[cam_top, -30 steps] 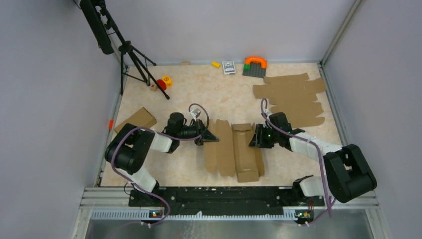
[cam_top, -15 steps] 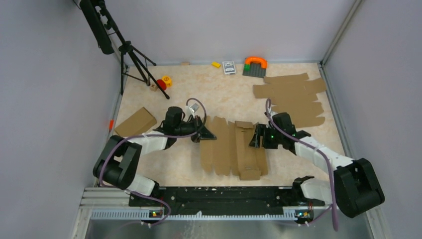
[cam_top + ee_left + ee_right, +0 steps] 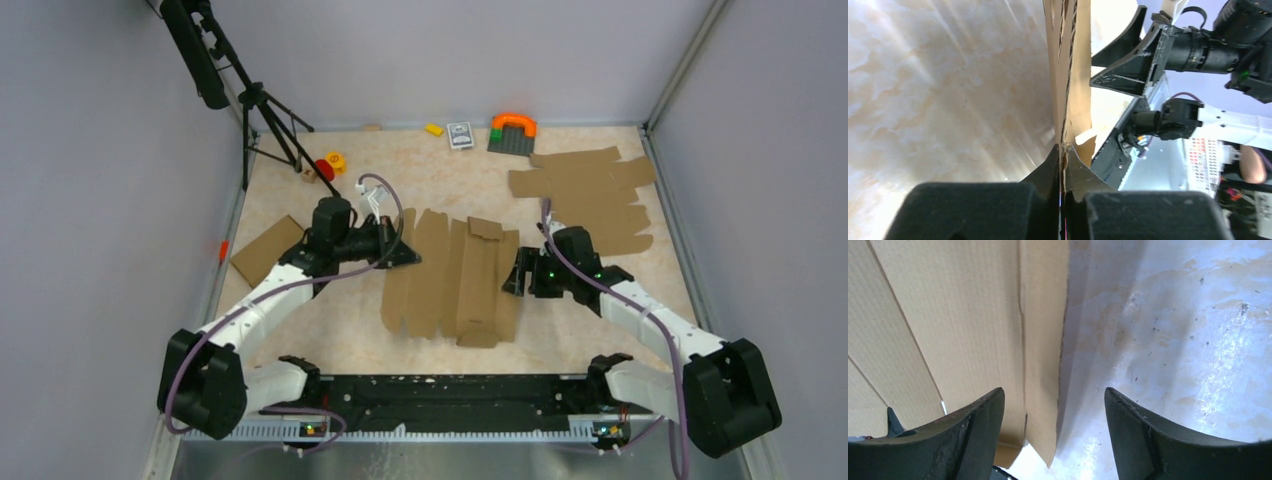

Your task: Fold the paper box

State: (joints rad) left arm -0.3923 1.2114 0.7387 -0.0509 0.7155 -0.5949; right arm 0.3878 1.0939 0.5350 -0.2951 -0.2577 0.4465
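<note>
The paper box [image 3: 455, 275] is a brown die-cut cardboard sheet with creased panels, lying mid-table, its left part raised. My left gripper [image 3: 405, 255] is shut on the sheet's left edge; in the left wrist view the cardboard [image 3: 1070, 75] runs edge-on out of the closed fingers [image 3: 1048, 167]. My right gripper [image 3: 515, 275] is open at the sheet's right edge. In the right wrist view that edge [image 3: 1043, 340] lies between the two spread fingers [image 3: 973, 425], touching neither.
A pile of similar brown sheets [image 3: 590, 195] lies at the back right. A folded cardboard piece [image 3: 268, 250] sits at the left. A tripod [image 3: 265, 110], small toys [image 3: 330, 165], a card deck [image 3: 460, 135] and an orange-and-grey block [image 3: 512, 132] stand along the back.
My left gripper has lifted the sheet's left edge, shifting the whole sheet slightly left and turning it. My right gripper stays open by the right edge.
</note>
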